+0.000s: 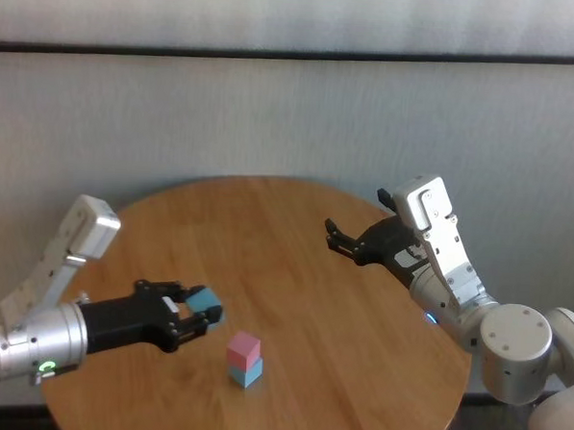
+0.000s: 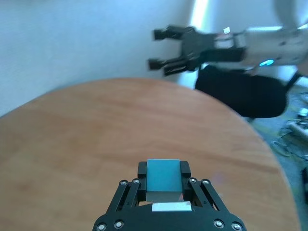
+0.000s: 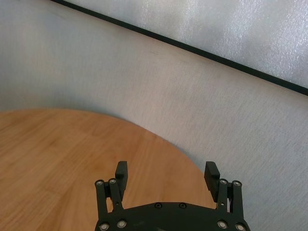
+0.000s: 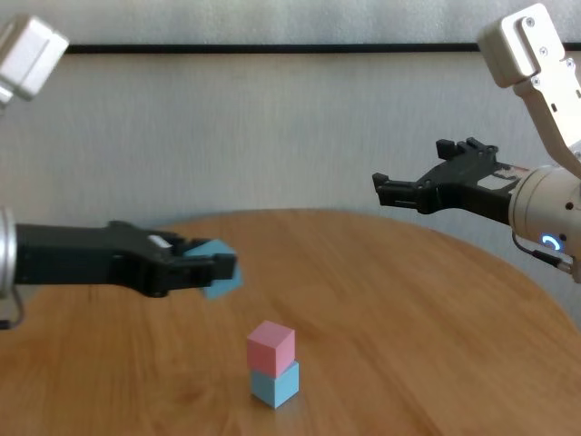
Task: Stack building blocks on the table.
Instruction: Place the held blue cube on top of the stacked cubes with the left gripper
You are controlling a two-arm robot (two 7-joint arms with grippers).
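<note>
So two of the three are already stacked: the small matte pink cube (image 1: 243, 347) sits on top of a light blue cube (image 1: 248, 372), slightly twisted relative to it, toward the near side of the round brown wood-grain counter (image 1: 294, 264). The last one, the other light blue matte cube (image 2: 163, 176), is up in the air, pinched between the fingers of the left hand (image 1: 193, 316). From the chest view it's clearly off the counter surface, up and to the left of the little tower, higher than the pink top but not over it yet.

The right hand (image 1: 342, 238) is hovering above the far right part of the counter with its fingers spread wide and nothing in them. Looks parked to me.

My read is we're in the carry step for the third block. Next thing it needs is to slide the left hand rightward until the held cube sits squarely above the pink one, square up the rotation if possible, then come down gently and only let go once it's resting flat. The tower is only two cubes on a small footprint, so I'd guess any sideways nudge on the way down could knock it over.
</note>
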